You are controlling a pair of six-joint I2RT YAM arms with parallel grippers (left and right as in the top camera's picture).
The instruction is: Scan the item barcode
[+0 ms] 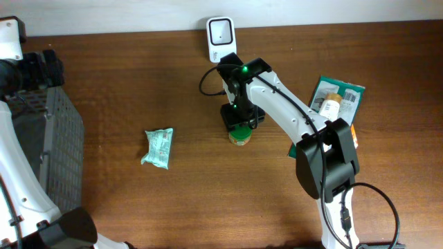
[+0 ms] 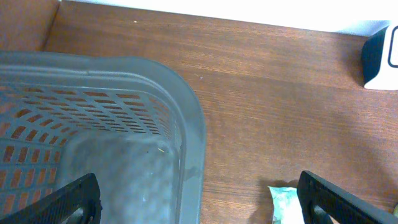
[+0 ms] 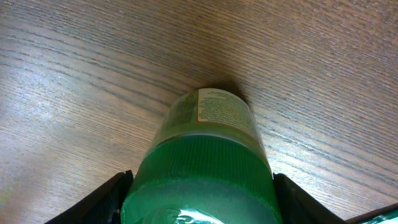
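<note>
The wooden counter point(image 1: 138, 83) carries the green-lidded jar point(image 1: 240, 134) mid-counter, just near of the scanner point(image 1: 220, 33). Your right tool point(image 3: 198, 194) straddles its lid; whether it is pinching yet cannot be told. Grip squarely before lifting.

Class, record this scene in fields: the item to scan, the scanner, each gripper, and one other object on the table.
Item: green-lidded jar, upright on the table
Scanner: white scanner at the far table edge, beyond the jar
Right gripper: fingers flank the jar's lid; grip unclear
Left gripper: open, above the rim of the grey basket
Other: teal packet, left of the jar
</note>
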